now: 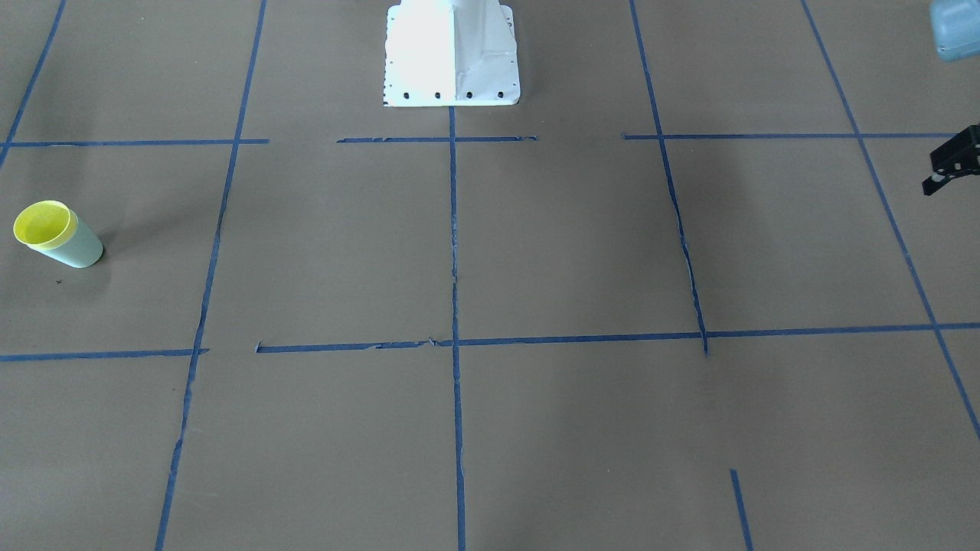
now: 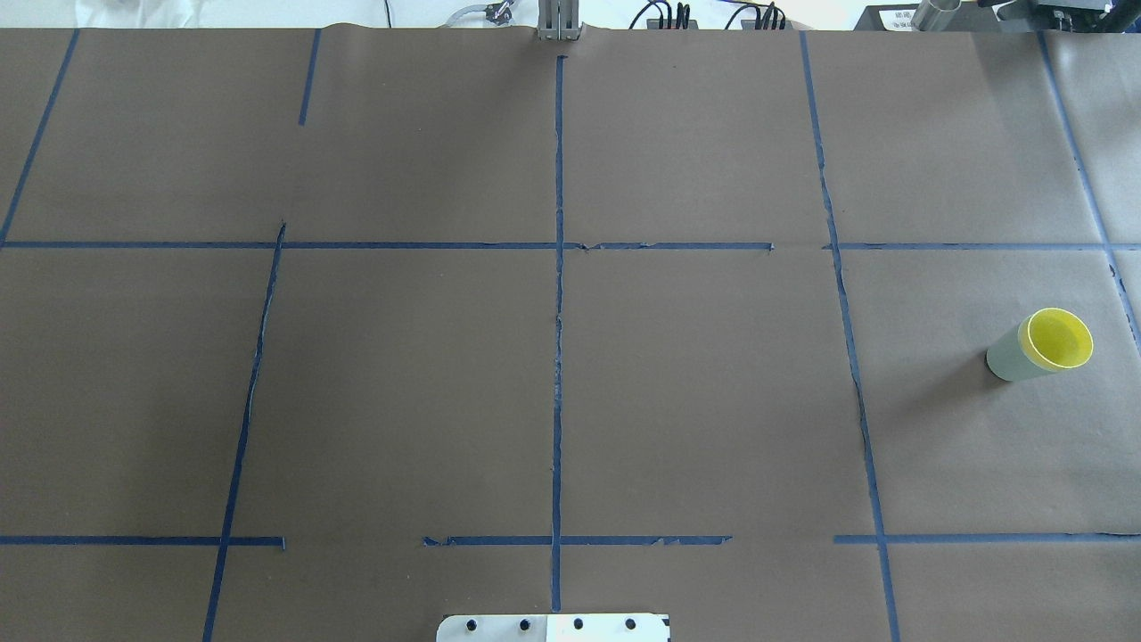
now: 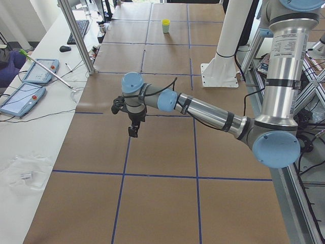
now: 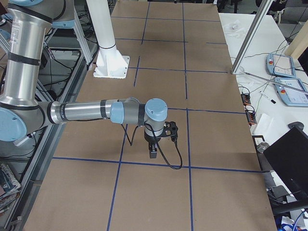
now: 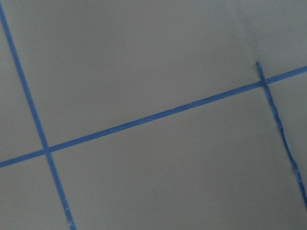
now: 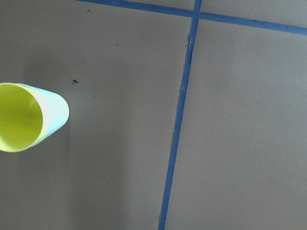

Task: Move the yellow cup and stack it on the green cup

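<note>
- The yellow cup (image 2: pixel 1058 340) sits nested inside the green cup (image 2: pixel 1005 360). Only its rim and bright inside show above the pale mint wall.
- The stack stands on the bench (image 2: pixel 695 401) at the robot's right end, in the far-right square of the blue tape lines (image 2: pixel 559 357), with nothing touching it.
- I judge the stack's long axis upright, mouth up. Its lean in the overhead and front views looks like camera angle.
- The right pincer (image 4: pixel 153 153) hangs over the bench on a low, outstretched arm. Its wrist camera catches the stack at the left edge of its view, off to one side and not beneath it.
- The left pincer (image 3: pixel 133 132) hangs over the opposite end of the bench, well apart from the cups. Its wrist camera sees only paper and tape.
- The right arm is the nearer one by my reading, so any further handling would fall to it.
- I cannot tell whether either pincer is spread or pressed together. No fingers show in the wrist views, and the side views are too small to judge. Neither pinches a cup.
- The yellow cup looks plain, glossy and tapered, and it seats evenly all round the green rim.
- Judging by how things lie, the stacking is done.
</note>
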### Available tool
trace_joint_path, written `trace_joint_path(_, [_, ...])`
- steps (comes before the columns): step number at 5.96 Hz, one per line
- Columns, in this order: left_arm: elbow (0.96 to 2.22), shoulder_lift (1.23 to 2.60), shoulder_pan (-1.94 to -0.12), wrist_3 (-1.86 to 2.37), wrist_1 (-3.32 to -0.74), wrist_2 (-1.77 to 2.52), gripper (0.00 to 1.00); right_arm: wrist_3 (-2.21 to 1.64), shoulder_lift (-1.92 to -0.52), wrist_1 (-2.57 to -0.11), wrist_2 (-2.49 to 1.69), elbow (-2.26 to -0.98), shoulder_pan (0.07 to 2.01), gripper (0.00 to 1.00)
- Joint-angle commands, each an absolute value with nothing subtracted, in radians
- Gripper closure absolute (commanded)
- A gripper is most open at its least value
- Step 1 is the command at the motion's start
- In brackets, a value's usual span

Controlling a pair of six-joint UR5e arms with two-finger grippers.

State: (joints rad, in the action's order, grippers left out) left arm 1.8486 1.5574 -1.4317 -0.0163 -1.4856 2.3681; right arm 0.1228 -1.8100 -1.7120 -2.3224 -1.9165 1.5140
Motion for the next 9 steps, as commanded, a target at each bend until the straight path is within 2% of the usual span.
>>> trace_joint_path(1, [1.800,1.424,-1.485,-0.097,-1.488,2.376,0.00,0.124,-1.809,-1.712,-2.322,-1.916,1.514,0.00])
trace_joint_path(2, [1.775,1.422,-1.511,-0.101,-1.489,2.375,0.00,0.123,-1.809,-1.712,-2.322,-1.916,1.514,0.00])
trace_joint_path(3, [1.697,1.427,-1.526,-0.088,-1.488,2.382,0.00,0.124,-1.807,-1.712,-2.322,-1.917,1.514,0.00])
trace_joint_path(4, [1.736,1.428,-1.534,-0.087,-1.486,2.375,0.00,0.124,-1.807,-1.712,-2.321,-1.917,1.514,0.00])
trace_joint_path(9, [1.752,1.413,-1.534,-0.089,-1.485,2.347,0.00,0.124,-1.807,-1.712,-2.322,-1.917,1.514,0.00])
